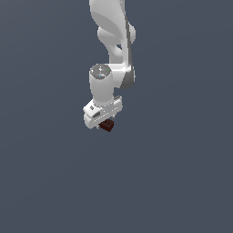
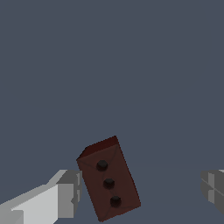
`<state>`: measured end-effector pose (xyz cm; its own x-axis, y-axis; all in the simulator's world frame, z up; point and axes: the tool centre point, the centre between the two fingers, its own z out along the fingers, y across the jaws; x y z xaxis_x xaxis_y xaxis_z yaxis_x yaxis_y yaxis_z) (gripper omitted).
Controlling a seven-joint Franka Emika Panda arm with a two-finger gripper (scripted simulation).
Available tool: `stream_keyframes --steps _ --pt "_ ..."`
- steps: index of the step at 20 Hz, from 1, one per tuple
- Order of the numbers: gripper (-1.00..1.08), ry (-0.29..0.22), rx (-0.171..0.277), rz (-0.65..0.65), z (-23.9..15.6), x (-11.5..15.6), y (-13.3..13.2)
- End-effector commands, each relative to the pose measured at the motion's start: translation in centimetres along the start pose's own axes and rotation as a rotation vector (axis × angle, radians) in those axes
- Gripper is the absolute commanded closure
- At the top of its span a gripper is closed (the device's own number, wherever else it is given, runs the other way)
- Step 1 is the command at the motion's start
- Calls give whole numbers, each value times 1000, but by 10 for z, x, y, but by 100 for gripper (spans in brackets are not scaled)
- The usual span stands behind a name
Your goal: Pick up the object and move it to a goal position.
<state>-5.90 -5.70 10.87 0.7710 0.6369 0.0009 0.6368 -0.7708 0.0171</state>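
The gripper (image 2: 141, 192) stands wide open in the wrist view: one grey finger (image 2: 70, 192) sits just beside the block (image 2: 109, 179), the other finger (image 2: 213, 189) is well apart from it, so nothing is clamped. The block is dark red-brown, oblong, tilted between the fingers, with three dark holes in a row on its face. In the exterior view the white arm (image 1: 111, 41) reaches down, the gripper (image 1: 103, 122) points downward, and the block (image 1: 107, 125) shows right under it against a plain grey-blue ground (image 1: 182, 182)
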Motion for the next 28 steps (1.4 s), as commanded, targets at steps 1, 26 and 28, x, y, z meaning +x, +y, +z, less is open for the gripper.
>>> stream_keyframes --steps 1,26,28 --pt "-92 0 3 -66 6 -6 -4" --pt "-92 2 17 -352 34 -33 -23" --pt "-92 2 17 -352 38 -34 -23"
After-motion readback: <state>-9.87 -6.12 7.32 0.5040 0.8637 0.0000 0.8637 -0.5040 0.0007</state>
